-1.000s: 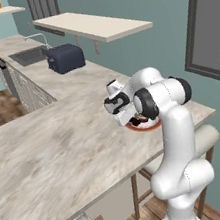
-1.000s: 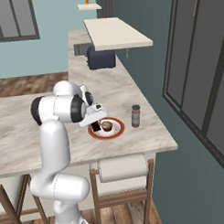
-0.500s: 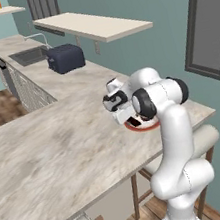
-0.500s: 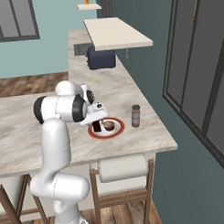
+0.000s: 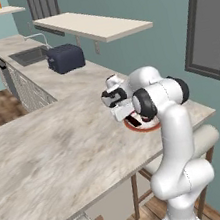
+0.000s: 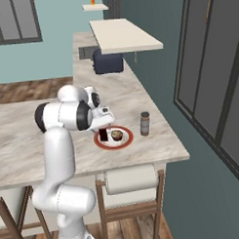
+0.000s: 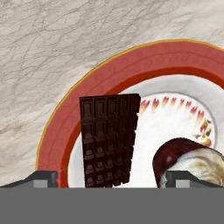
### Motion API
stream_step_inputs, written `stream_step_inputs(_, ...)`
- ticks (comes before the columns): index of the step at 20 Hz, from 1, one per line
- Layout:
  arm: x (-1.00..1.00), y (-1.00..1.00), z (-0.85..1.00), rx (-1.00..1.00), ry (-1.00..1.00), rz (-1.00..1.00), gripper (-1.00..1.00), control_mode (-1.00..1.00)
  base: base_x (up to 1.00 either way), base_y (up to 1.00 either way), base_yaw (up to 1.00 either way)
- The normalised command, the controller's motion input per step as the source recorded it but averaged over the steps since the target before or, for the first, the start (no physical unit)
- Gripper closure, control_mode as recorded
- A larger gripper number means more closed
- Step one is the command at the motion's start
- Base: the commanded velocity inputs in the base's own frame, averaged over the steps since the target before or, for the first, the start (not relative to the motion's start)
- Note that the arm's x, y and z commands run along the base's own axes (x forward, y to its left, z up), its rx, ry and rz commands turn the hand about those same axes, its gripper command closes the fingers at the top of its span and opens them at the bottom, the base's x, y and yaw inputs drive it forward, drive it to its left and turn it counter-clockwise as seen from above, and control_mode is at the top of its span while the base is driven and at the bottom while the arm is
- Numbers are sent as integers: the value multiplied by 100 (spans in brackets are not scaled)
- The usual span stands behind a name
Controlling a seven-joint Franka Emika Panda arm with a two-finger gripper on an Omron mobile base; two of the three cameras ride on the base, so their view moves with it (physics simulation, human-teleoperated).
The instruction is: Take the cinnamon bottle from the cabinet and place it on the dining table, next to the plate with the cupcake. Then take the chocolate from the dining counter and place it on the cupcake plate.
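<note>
The cinnamon bottle (image 6: 145, 124) is standing beside the plate (image 6: 101, 142); the chocolate (image 7: 108, 139) is lying there, the end effector (image 7: 109, 177) hovering released, nearly finishing.

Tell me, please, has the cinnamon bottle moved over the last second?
No. The cinnamon bottle stays upright on the dining table, just right of the plate as before.
</note>
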Motion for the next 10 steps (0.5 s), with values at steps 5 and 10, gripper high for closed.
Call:
stream_step_inputs(5, -46, 3, 21, 5, -10, -2, -100, -100, 0, 0, 0)
stream_step_inputs(10, -81, -4, 13, 27, -22, -4, -100, -100, 0, 0, 0)
